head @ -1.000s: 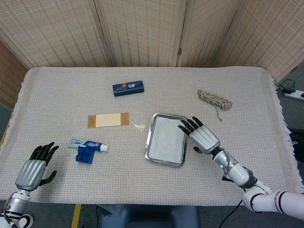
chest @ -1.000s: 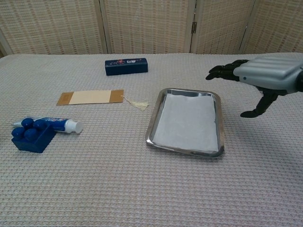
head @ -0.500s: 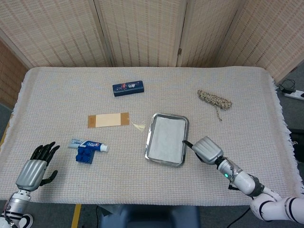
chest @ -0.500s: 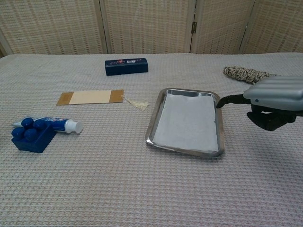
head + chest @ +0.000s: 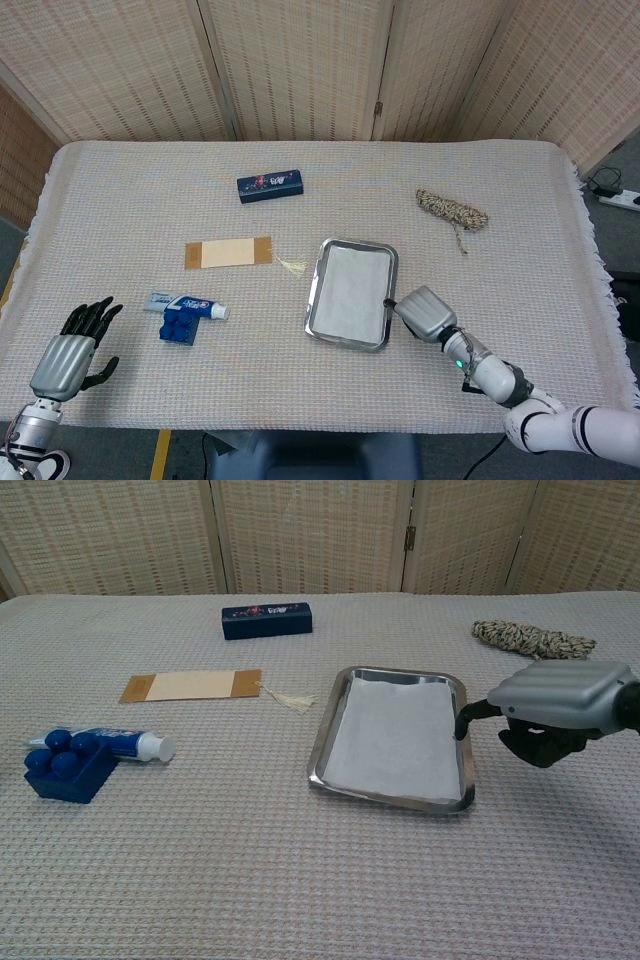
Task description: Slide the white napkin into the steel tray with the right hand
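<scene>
Looking over the tabletop (image 5: 520, 190), I see it covered in a pale woven cloth, with most things spread well apart on it. The steel tray (image 5: 318, 276) sits right of centre, and the white napkin (image 5: 350, 291) lies flat inside it, filling most of its floor. My right hand (image 5: 427, 313) is just beside the tray's right rim; in the chest view its fingers (image 5: 540, 746) are curled in under the palm with nothing in them, and one dark fingertip pokes out to the tray's edge, though I cannot tell if it touches. My left hand (image 5: 68, 352) hovers over the near left corner, fingers spread and empty. A tan card strip (image 5: 228, 252) lies left of the tray with a small tassel (image 5: 291, 264) between them. Far right is a bundle of speckled rope (image 5: 452, 209). Toward the back is a dark blue box (image 5: 270, 186). Near left, a toothpaste tube (image 5: 188, 303) lies against a small blue block (image 5: 177, 328).
</scene>
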{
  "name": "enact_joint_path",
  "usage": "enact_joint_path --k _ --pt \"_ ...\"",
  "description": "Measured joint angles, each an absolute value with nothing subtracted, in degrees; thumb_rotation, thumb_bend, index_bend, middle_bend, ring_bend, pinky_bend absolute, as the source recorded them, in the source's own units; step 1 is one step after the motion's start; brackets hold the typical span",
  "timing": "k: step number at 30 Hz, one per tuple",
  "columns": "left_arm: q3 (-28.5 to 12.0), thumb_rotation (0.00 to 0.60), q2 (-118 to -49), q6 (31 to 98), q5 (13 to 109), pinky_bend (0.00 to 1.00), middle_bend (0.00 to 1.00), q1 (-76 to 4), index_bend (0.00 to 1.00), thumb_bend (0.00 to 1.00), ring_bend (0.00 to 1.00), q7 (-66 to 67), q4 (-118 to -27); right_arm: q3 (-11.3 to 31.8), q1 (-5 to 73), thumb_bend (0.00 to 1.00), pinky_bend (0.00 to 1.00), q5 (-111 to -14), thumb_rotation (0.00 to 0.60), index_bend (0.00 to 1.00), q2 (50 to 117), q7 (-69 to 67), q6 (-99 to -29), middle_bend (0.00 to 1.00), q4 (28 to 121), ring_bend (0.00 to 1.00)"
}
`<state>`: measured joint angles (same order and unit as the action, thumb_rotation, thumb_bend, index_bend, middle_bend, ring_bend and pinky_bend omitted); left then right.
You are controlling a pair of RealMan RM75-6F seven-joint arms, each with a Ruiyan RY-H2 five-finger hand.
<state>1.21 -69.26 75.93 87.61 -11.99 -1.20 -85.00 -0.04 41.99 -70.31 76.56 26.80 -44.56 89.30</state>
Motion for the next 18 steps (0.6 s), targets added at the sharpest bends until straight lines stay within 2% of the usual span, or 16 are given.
enact_joint_path --k 12,18 --pt "0.91 0.600 -68.93 76.04 87.27 0.00 0.00 -11.97 0.00 0.44 0.00 -1.69 -85.03 -0.17 42.61 0.95 1.00 -69.71 0.600 0.27 81.08 26.22 -43.75 1.00 84.54 1.00" --pt "0.94 0.600 -68.77 76.21 87.32 0.00 0.00 -11.86 0.00 0.44 0.00 -1.59 -85.14 -0.06 42.34 0.95 1.00 -71.92 0.600 0.27 81.20 24.45 -45.25 1.00 84.34 1.00"
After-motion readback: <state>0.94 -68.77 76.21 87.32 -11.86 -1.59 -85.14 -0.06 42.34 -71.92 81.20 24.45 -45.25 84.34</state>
